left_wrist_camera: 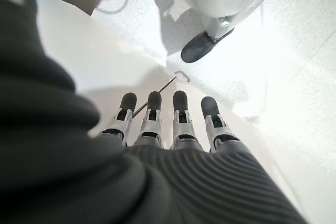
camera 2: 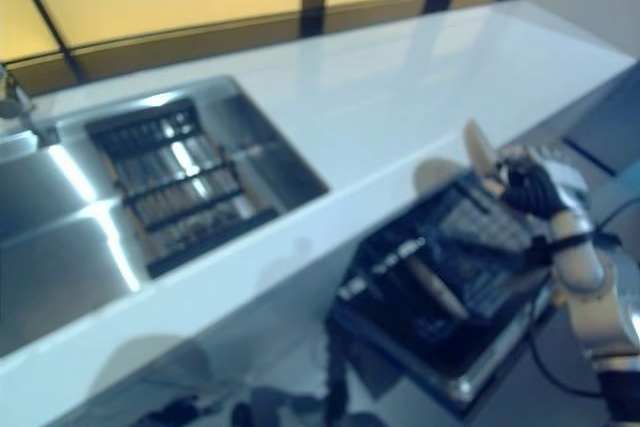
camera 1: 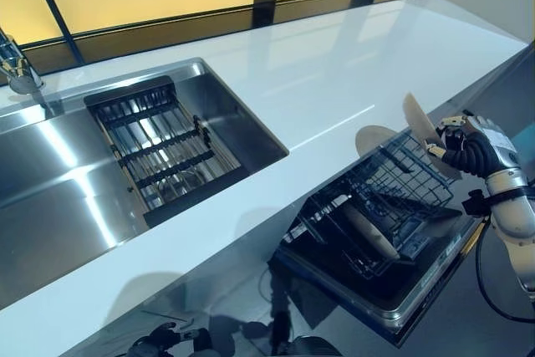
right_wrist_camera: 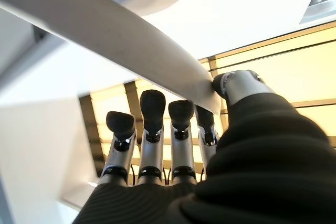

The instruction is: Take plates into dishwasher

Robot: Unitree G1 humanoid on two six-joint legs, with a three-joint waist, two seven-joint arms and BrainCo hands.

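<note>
My right hand (camera 1: pixel 475 148) holds a beige plate (camera 1: pixel 420 120) upright at the far right, just above the back edge of the pulled-out dishwasher rack (camera 1: pixel 399 183). In the right wrist view the plate's rim (right_wrist_camera: pixel 131 40) crosses the fingers, with the thumb (right_wrist_camera: pixel 236 85) pinching it against them. A second plate (camera 1: pixel 370 232) stands tilted inside the rack. Hanging low beside the counter front is my left hand (left_wrist_camera: pixel 181 124), its fingers straight and nothing in it.
The dishwasher door (camera 1: pixel 418 294) lies open under the rack, jutting out from the white counter (camera 1: pixel 334 73). A steel sink (camera 1: pixel 226 114) with a dark drying rack (camera 1: pixel 163 148) lies at the left, a faucet (camera 1: pixel 17 64) behind it.
</note>
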